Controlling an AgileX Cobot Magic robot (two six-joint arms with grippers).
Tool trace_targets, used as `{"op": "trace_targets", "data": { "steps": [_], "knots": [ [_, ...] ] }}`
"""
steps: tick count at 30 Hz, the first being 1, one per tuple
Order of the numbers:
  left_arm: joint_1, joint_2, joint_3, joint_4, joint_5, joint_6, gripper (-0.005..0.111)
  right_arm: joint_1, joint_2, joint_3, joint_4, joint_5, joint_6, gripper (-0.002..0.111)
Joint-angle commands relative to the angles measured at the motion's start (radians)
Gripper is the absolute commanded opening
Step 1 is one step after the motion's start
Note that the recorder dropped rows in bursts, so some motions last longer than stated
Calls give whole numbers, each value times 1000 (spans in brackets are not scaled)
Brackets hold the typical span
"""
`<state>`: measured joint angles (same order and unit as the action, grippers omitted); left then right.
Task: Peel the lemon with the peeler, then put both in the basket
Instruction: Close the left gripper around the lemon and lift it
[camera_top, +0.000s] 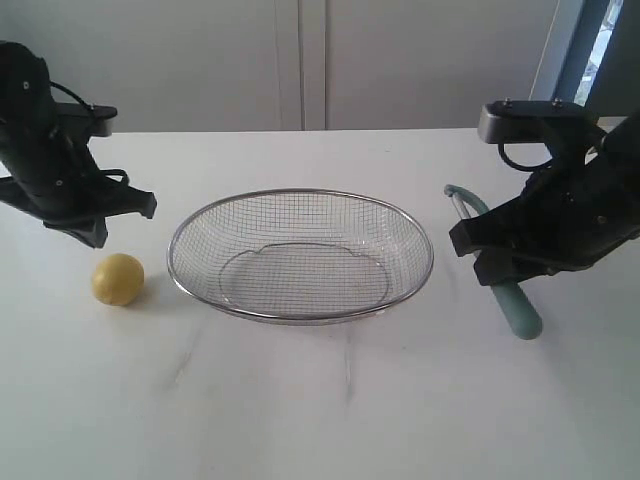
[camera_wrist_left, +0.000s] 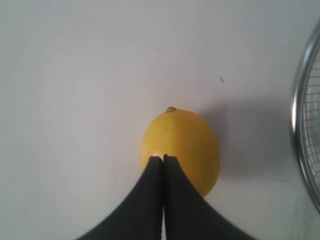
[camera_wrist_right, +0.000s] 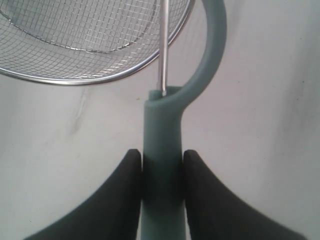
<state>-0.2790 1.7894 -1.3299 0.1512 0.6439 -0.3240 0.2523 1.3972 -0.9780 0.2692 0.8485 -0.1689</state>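
The yellow lemon rests on the white table left of the basket; no sticker shows. My left gripper hovers just above it, shut, with nothing between its fingers. The teal-handled peeler is held in the air right of the basket, its curved head pointing away. My right gripper is shut on the peeler's handle, a finger pressed against each side. The silver wire-mesh basket sits in the middle and holds nothing.
A white wall with panel seams stands behind the table's far edge. A window frame shows at the back right. Bare tabletop lies in front of the basket.
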Motion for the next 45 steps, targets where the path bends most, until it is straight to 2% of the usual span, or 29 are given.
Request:
{"op": "trace_targets", "data": {
  "steps": [1,3,10,13,19,31,36,45],
  "knots": [
    [-5,3,-6,21,22,-42,3,-4,-11,-3,3,-13,-10,0],
    [-5,3,-6,13,22,-42,8,-4,-11,-3,3,-13,-10,0],
    [-5,3,-6,-23,22,-40,53,-4,-11,-3,3,-16,-10,0],
    [-5,6,-6,-45,24,-32,64,-4,-11,-3,3,-16,-10,0],
    [-5,33,-6,-129,28,70,65,-4,-11,-3,3,-16,-10,0],
    [-2,94,-6,-106,19,70,65,-4,-11,-3,3,-16,-10,0],
    [-2,97,-6,-83,5,70,73,-4,-11,-3,3,-16,-10,0],
    [-2,146,-6,-76,-7,70,73,-4,-11,-3,3,-18,-10,0]
  ]
}}
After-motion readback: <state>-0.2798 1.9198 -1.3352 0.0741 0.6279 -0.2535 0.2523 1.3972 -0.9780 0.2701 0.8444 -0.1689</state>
